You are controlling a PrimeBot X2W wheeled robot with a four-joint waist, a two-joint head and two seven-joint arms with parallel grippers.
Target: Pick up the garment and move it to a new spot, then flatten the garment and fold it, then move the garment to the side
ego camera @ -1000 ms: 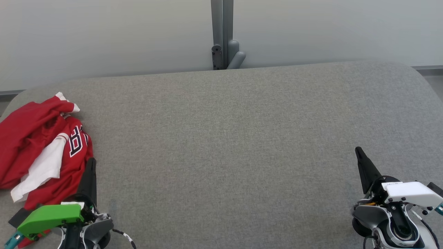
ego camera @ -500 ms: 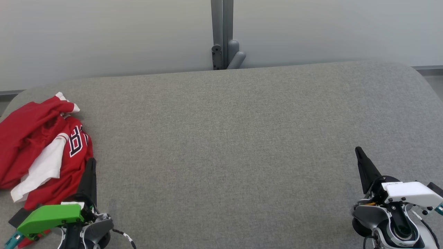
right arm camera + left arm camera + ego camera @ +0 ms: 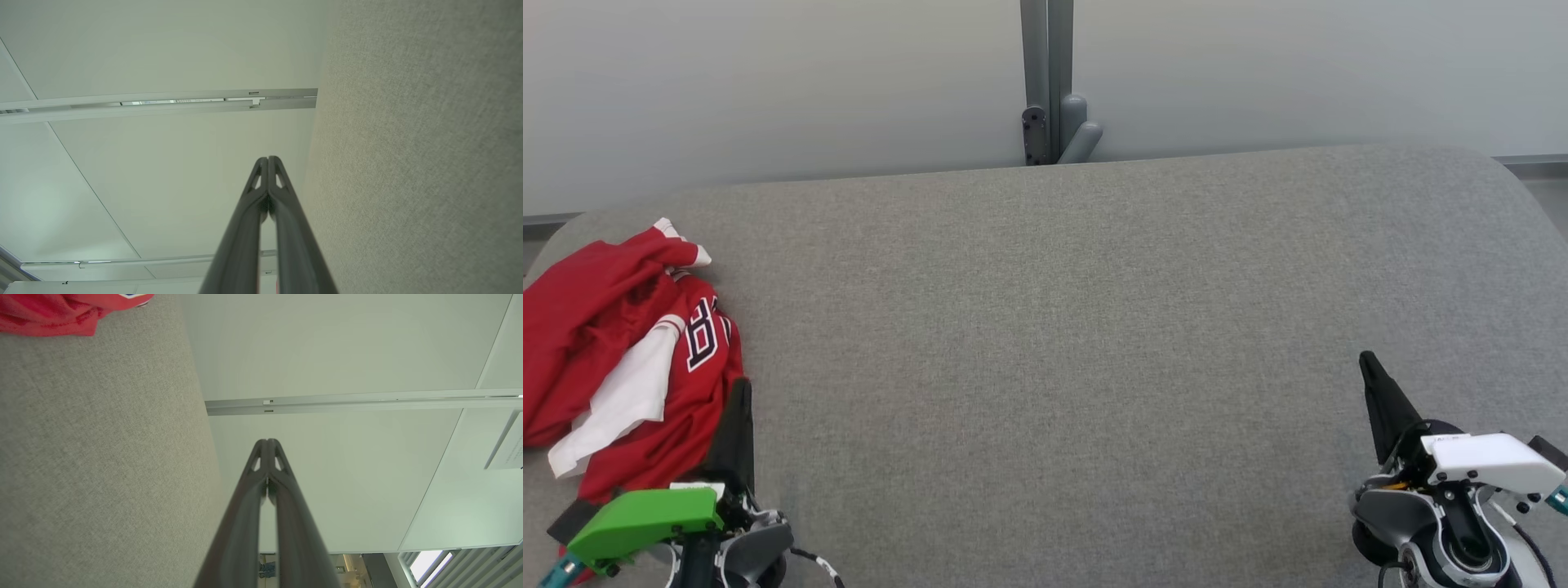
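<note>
Nearest the robot, the left gripper (image 3: 740,387), its long dark fingers rising from a bright green wrist housing (image 3: 641,516), sits at the lower left of the head view; its jaws are pressed together along their length, with nothing between them. The right gripper (image 3: 1365,359), on a white wrist housing (image 3: 1490,459), sits at the lower right with its fingers likewise closed on nothing; both wrist views show the two fingers meeting at the tips. The two grippers are well apart, both over the near part of the wide grey fabric-covered table with rounded corners (image 3: 1054,343).

The crumpled red jersey with white sleeve panels and dark lettering (image 3: 596,318) lies in a heap at the table's left end, just beside the left gripper's fingers and a little beyond them; its near hem runs behind the green housing; whether fabric touches the fingers cannot be told.

Beyond the table's far edge stands a grey metal post (image 3: 1045,82) against a pale wall (image 3: 768,82).
</note>
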